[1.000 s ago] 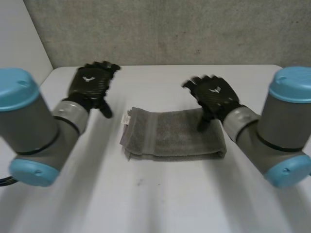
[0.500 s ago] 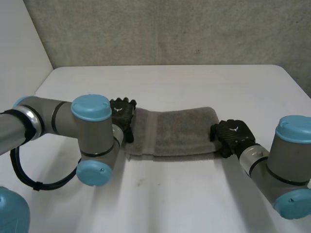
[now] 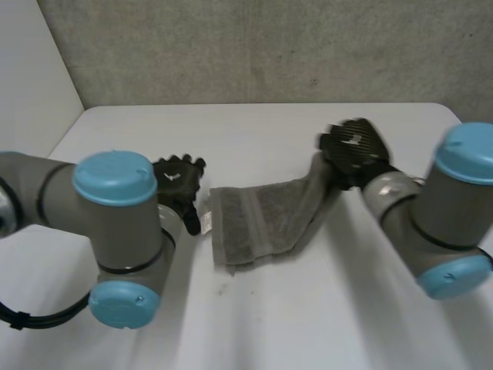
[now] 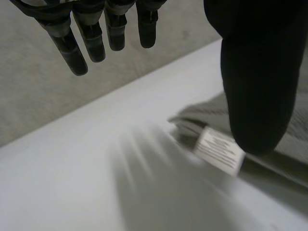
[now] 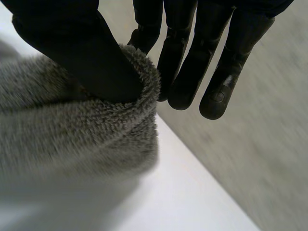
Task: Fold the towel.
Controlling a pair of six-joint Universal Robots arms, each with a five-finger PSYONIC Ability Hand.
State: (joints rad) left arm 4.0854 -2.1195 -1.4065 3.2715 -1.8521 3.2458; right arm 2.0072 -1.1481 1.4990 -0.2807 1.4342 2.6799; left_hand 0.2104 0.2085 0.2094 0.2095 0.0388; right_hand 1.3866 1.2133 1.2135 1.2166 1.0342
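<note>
Fingers and thumb of the right hand pinch the towel end aloft; left hand fingers straight, empty.

Reaches in from the left edge of the table with the left arm, left hand low near the middle, fingers straight and slightly spread, thumb apart, gripping nothing. Holds the right hand raised toward the right edge, thumb pinching the towel against straight fingers.
</note>
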